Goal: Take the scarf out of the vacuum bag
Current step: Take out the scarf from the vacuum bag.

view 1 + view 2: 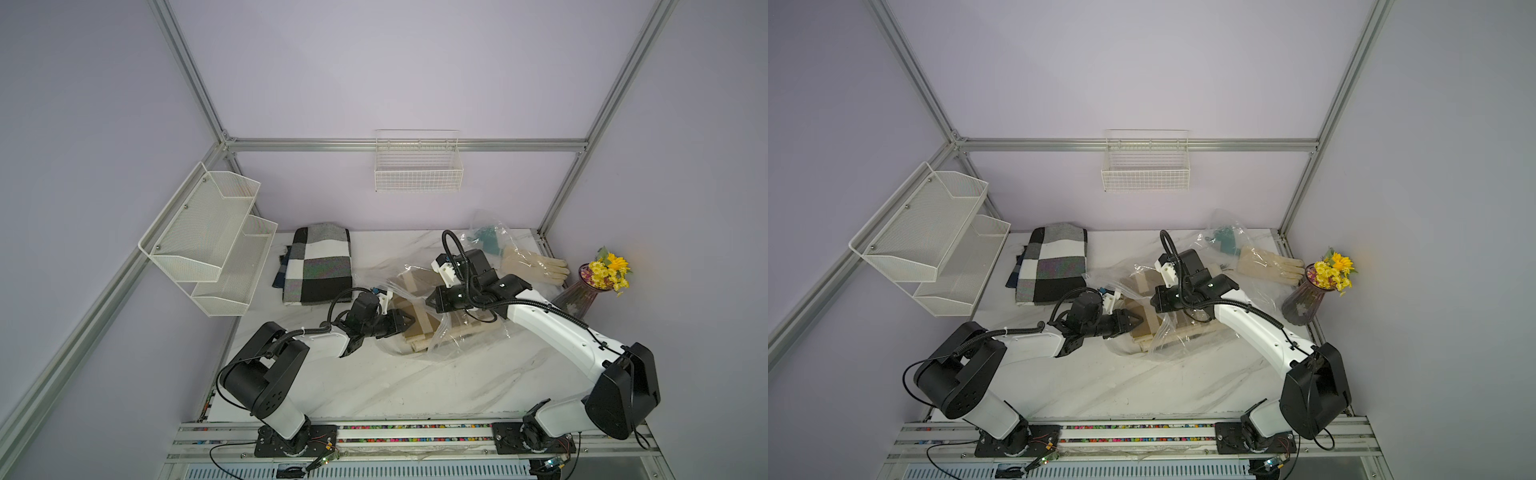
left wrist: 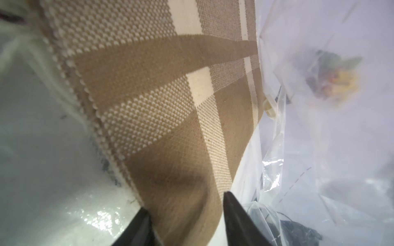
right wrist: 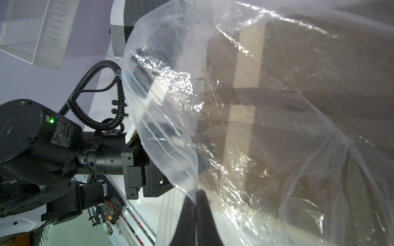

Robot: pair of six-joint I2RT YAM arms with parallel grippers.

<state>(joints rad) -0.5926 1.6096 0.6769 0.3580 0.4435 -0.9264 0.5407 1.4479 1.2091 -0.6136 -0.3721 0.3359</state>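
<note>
The vacuum bag [image 1: 446, 336] [image 1: 1167, 340], big, clear and crinkly, lies mid-table with a tan and cream checked scarf [image 1: 419, 328] [image 1: 1144, 326] inside. My left gripper [image 1: 411, 321] [image 1: 1139, 320] reaches into the bag's mouth. In the left wrist view its jaws [image 2: 185, 201] are closing on a bunched fold of the scarf [image 2: 160, 106], with the bag's film [image 2: 287, 149] beside it. My right gripper [image 1: 430, 300] [image 1: 1152, 299] [image 3: 200, 191] is shut on the bag's upper edge [image 3: 170, 85] and holds it raised. The scarf [image 3: 298, 74] shows through the plastic.
A black-and-white checked cloth [image 1: 318, 266] lies at the back left. At the back right are a smaller clear bag with a teal item [image 1: 486, 237], cream gloves [image 1: 536, 266] and a vase of yellow flowers [image 1: 590, 286]. White mesh shelves [image 1: 216, 237] and a wire basket [image 1: 417, 166] hang on the walls.
</note>
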